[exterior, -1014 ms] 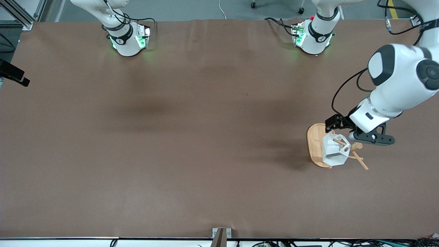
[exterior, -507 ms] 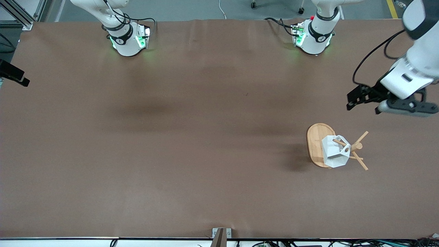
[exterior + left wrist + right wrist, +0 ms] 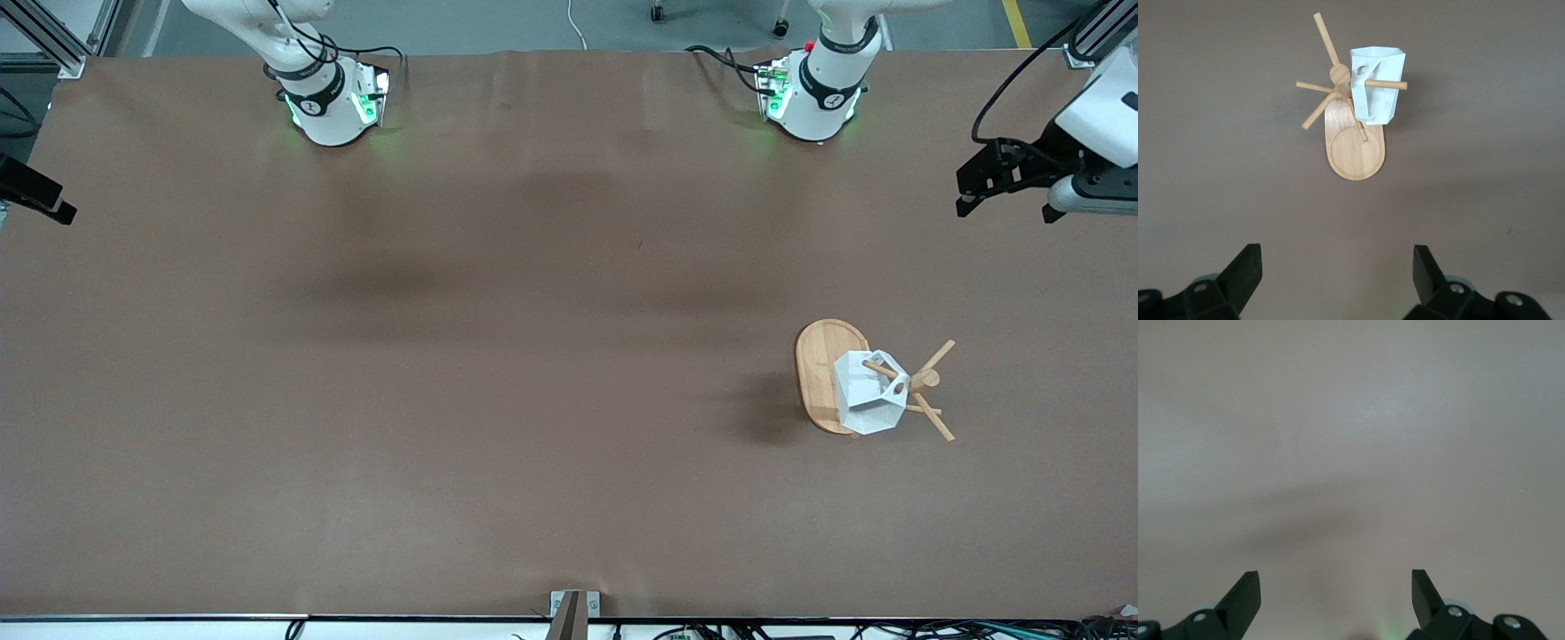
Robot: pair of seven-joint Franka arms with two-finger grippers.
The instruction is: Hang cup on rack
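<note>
The white faceted cup (image 3: pixel 867 397) hangs by the hole in its handle on a peg of the bamboo rack (image 3: pixel 820 364), which stands toward the left arm's end of the table. In the left wrist view the cup (image 3: pixel 1377 87) sits on a peg above the rack's oval base (image 3: pixel 1355 150). My left gripper (image 3: pixel 1071 206) is open and empty, up in the air over the table's edge at the left arm's end, well apart from the rack; its fingers stand wide apart in its wrist view (image 3: pixel 1337 267). My right gripper (image 3: pixel 1336 590) is open and empty over bare table; its fingers show at the far left edge of the front view.
The brown table (image 3: pixel 498 356) carries only the rack and cup. The two arm bases (image 3: pixel 329 98) (image 3: pixel 813 93) stand along its edge farthest from the front camera. A small bracket (image 3: pixel 573 609) sits at the edge nearest that camera.
My left gripper has moved up and away from the rack toward the table's edge at the left arm's end. The cup stays hanging on its peg. The right arm waits.
</note>
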